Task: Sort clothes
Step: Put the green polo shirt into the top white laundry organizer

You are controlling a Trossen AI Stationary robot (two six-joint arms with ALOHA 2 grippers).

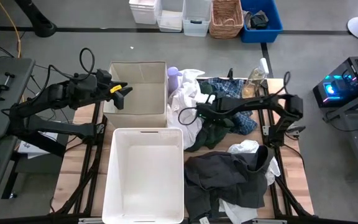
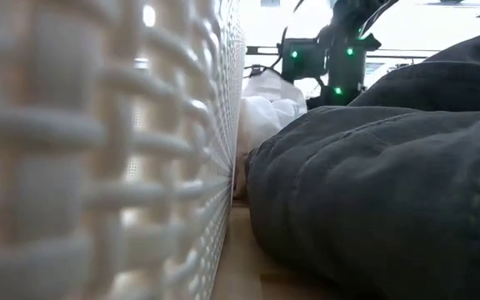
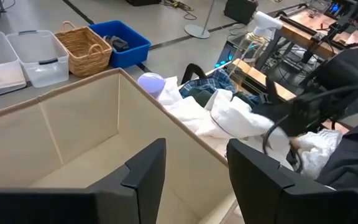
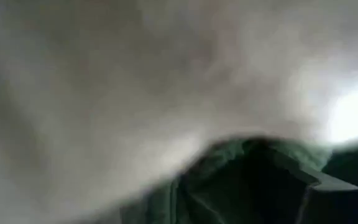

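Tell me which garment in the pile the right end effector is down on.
The dark green garment among the white and plaid clothes; the right end effector reaches onto it, while the grey garment lies apart, nearer the table's front.

Left gripper (image 3: 194,171) hangs over the beige fabric box (image 3: 79,134), its 2 dark fingers (image 3: 145,171) apart with nothing between them. Past the box's rim: a lilac bottle (image 3: 153,83), then a white garment (image 3: 238,118) heaped beside a blue-and-white plaid garment (image 3: 219,84). The other arm (image 3: 328,99) reaches down into the pile; dark grey fabric (image 3: 356,155) lies beyond it. A clear spray bottle (image 3: 253,40) stands behind the clothes. On the floor: 2 clear plastic tubs (image 3: 23,56), a wicker basket (image 3: 82,50), a blue bin (image 3: 123,40).
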